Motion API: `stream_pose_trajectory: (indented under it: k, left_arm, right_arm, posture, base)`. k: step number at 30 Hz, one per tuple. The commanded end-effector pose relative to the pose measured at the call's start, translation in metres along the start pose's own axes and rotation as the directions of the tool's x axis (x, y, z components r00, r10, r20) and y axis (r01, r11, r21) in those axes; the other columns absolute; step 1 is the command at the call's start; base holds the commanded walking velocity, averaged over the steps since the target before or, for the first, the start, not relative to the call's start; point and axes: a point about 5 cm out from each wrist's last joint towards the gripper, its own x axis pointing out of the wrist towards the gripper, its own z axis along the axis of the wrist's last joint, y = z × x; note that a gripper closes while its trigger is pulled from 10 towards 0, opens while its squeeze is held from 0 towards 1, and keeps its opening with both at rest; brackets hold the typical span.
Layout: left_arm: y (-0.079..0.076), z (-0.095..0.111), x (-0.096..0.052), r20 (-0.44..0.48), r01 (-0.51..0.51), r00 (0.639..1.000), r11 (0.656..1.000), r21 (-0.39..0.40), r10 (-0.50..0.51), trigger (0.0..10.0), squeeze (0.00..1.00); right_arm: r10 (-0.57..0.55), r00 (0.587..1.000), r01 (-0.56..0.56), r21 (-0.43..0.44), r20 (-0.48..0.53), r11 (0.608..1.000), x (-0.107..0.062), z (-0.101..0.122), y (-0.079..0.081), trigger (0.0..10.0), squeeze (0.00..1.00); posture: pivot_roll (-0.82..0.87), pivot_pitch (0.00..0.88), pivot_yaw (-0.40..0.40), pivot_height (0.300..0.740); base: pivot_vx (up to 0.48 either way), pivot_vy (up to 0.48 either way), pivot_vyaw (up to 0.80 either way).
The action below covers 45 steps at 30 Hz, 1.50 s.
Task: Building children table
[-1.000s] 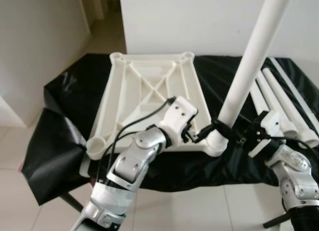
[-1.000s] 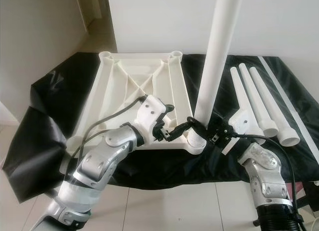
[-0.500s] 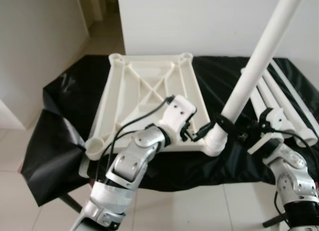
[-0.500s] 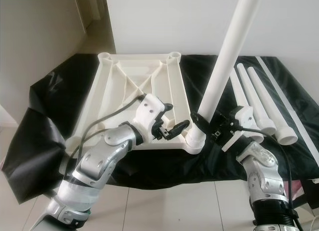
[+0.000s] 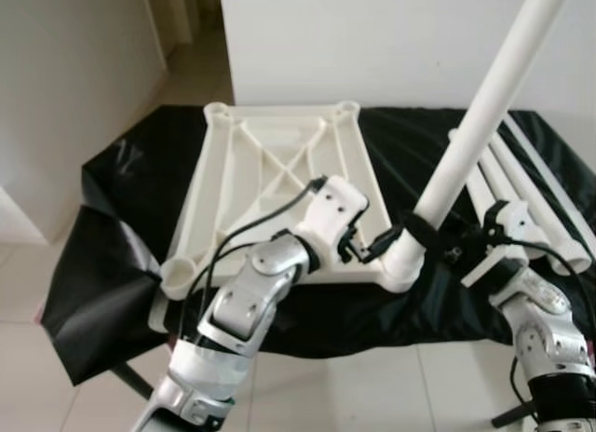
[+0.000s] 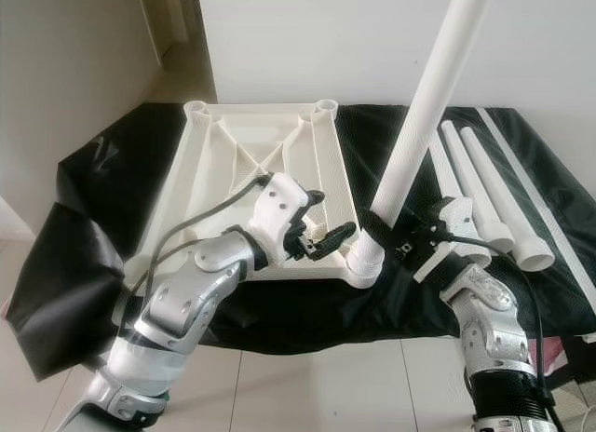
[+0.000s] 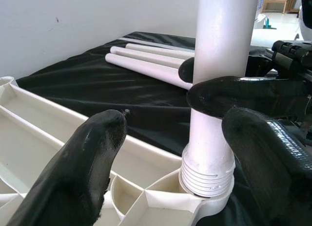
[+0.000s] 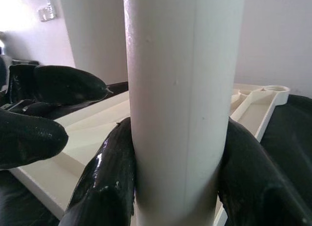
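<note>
Tabletop (image 5: 279, 185) lies upside down on my bench (image 5: 121, 218). One leg (image 6: 419, 125) stands tilted in the near corner socket—right fingers (image 8: 112, 177) clamp it, left fingers (image 7: 92, 153) spread apart beside it. Three legs (image 6: 484, 199) remain.

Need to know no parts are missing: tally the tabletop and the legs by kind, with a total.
Tabletop: 1
Upright leg: 1
Loose legs lying flat: 3
Total: 5

Right tool (image 6: 389, 235) clamped (left tool (image 6: 328, 240) spread).
</note>
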Motion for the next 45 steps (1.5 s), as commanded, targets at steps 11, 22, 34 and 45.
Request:
stream_pose_trajectory:
  k: [11, 22, 34, 45]
  left_arm:
    - [-0.001, 0.002, 0.000, -0.006, -0.008, 1.000, 1.000, 0.006, 0.008, 10.0, 0.00]
    - [-0.003, 0.002, 0.001, -0.001, -0.004, 1.000, 1.000, 0.005, 0.004, 10.0, 0.00]
    - [-0.002, 0.002, 0.000, 0.002, -0.011, 1.000, 1.000, 0.006, 0.011, 10.0, 0.00]
    - [0.000, 0.004, 0.002, 0.007, 0.003, 1.000, 1.000, 0.016, -0.003, 10.0, 0.00]
  right_arm:
    - [-0.324, 0.937, 0.325, -0.015, -0.128, 0.946, -0.005, -0.039, 0.007, 10.0, 0.00]
    - [-0.495, 0.867, 0.490, -0.085, -0.049, 0.867, 0.018, -0.039, 0.033, 10.0, 0.00]
    - [-0.548, 0.831, 0.556, -0.202, 0.100, 0.806, 0.002, -0.034, 0.054, 10.0, 0.00]
    - [-0.603, 0.790, 0.612, -0.194, 0.108, 0.767, -0.016, -0.039, 0.060, 10.0, 0.00]
  posture:
    - [-0.05, 0.034, 0.014, 0.740]
    - [-0.04, 0.019, 0.000, 0.740]
    - [-0.04, 0.010, -0.003, 0.740]
    - [-0.06, 0.005, 0.020, 0.740]
  base:
    - [0.000, 0.000, 0.00]
    - [0.000, 0.000, 0.00]
    - [0.000, 0.000, 0.00]
    - [0.000, 0.000, 0.00]
